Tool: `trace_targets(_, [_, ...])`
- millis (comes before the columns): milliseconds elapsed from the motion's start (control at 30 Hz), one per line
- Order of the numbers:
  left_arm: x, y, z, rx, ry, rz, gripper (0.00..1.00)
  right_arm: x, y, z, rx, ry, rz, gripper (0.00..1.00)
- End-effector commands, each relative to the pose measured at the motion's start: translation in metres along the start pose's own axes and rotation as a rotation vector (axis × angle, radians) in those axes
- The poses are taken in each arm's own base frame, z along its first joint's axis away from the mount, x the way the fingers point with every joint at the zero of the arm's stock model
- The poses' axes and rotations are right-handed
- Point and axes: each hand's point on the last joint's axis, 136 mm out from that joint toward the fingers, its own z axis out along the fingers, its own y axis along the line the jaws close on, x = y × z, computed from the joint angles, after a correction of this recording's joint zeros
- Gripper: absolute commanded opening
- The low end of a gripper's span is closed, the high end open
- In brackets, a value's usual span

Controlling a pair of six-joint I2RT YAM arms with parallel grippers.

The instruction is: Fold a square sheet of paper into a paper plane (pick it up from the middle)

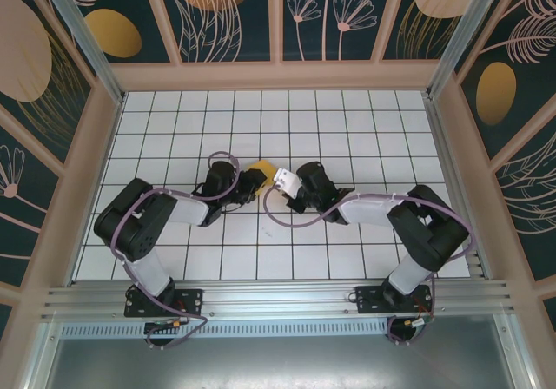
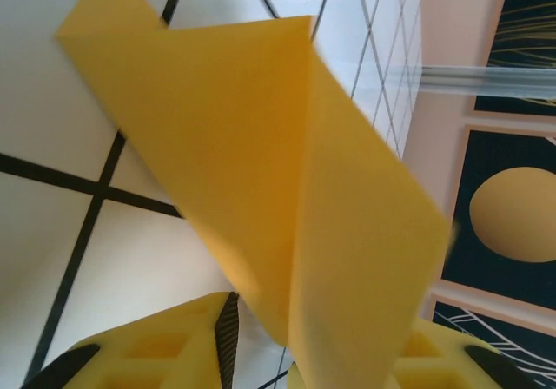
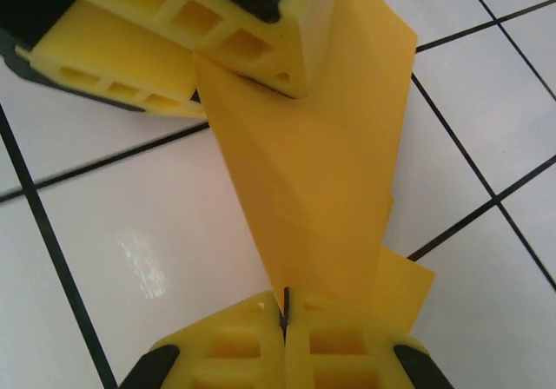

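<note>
The orange-yellow sheet of paper (image 1: 261,167) is folded into creased layers and hangs above the tiles between both grippers. In the right wrist view the paper (image 3: 321,172) tapers to a point in my right gripper (image 3: 284,306), which is shut on it. Its far end runs between the yellow fingers (image 3: 200,16) of the left gripper. In the left wrist view the paper (image 2: 287,172) passes down through my left gripper (image 2: 269,346). That gripper's jaws stand slightly apart, with tile showing beside the left pad. From above, the left gripper (image 1: 254,183) and right gripper (image 1: 280,181) nearly meet.
The white grid-tiled table (image 1: 365,137) is walled on three sides by dark panels with orange oval prints (image 1: 113,33). An aluminium rail (image 1: 278,300) runs along the near edge by both arm bases.
</note>
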Motion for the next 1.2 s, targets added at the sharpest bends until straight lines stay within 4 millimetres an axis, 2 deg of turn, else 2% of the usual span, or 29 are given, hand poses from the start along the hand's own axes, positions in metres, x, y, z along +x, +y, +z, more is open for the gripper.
trace_targets(0, [-0.014,-0.02,-0.012,-0.001,-0.062,0.067,0.42,0.005,0.021,0.006,-0.166,0.067,0.207,0.0])
trace_targets(67, [-0.017,-0.02,-0.018,-0.015,-0.078,0.082,0.47,0.005,0.026,0.011,-0.207,0.091,0.283,0.0])
trace_targets(333, [-0.019,-0.016,-0.031,-0.046,-0.107,0.121,0.5,-0.001,0.039,0.019,-0.344,0.08,0.551,0.0])
trace_targets(567, [-0.019,-0.036,-0.039,-0.04,-0.102,0.231,0.5,-0.024,0.038,0.007,-0.504,0.007,0.783,0.0])
trace_targets(700, [-0.017,-0.044,-0.043,-0.037,-0.093,0.279,0.49,-0.029,0.04,0.003,-0.57,-0.008,0.87,0.0])
trace_targets(1000, [0.001,-0.036,-0.023,-0.017,0.042,0.284,0.39,-0.008,0.033,0.014,-0.631,-0.016,1.089,0.0])
trace_targets(1167, [0.009,-0.037,-0.01,0.0,0.103,0.296,0.38,0.0,0.033,0.017,-0.655,-0.016,1.179,0.0])
